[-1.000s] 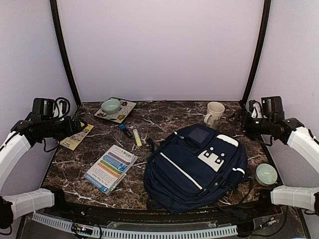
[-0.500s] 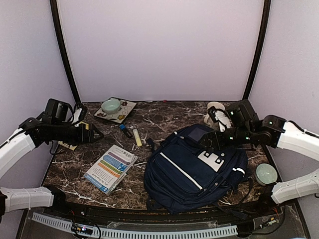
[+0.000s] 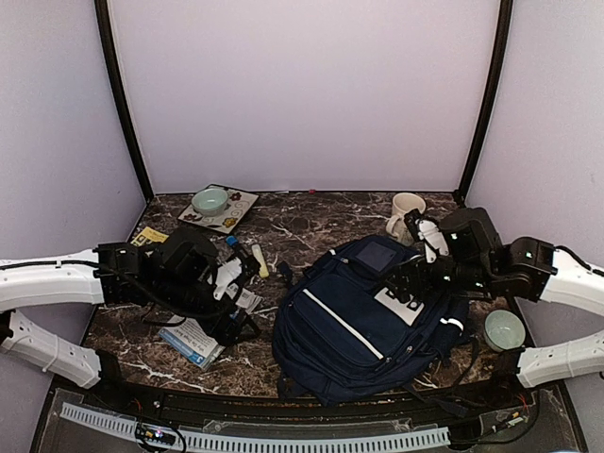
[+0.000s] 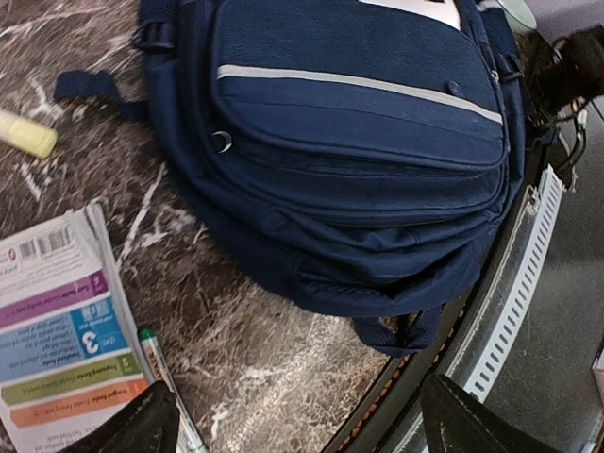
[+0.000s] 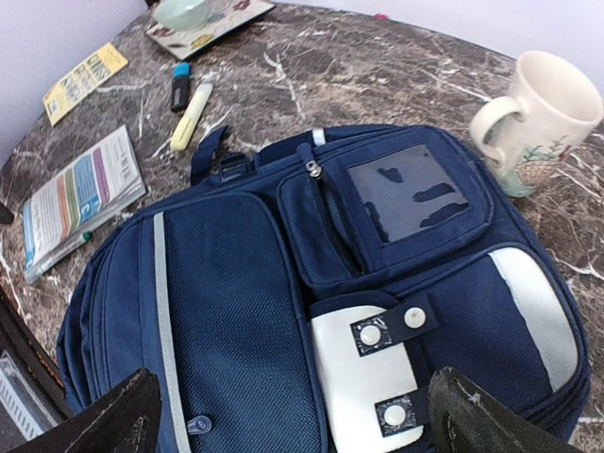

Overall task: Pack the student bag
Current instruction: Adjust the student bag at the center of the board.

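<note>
Navy student bag (image 3: 363,316) lies flat on marble table (image 3: 311,222), toward 5 o'clock from centre. Left claw (image 4: 302,429) released, empty — near booklet (image 4: 57,321) at bag's 9 o'clock. Right claw (image 5: 307,415) released, empty, over bag's front.

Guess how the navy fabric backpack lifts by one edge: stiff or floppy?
Probably floppy: the large navy-blue fabric backpack lies slumped and creased, so a lifted edge would likely sag. On the dark marble table it may drag, its loose strap snagging.
</note>
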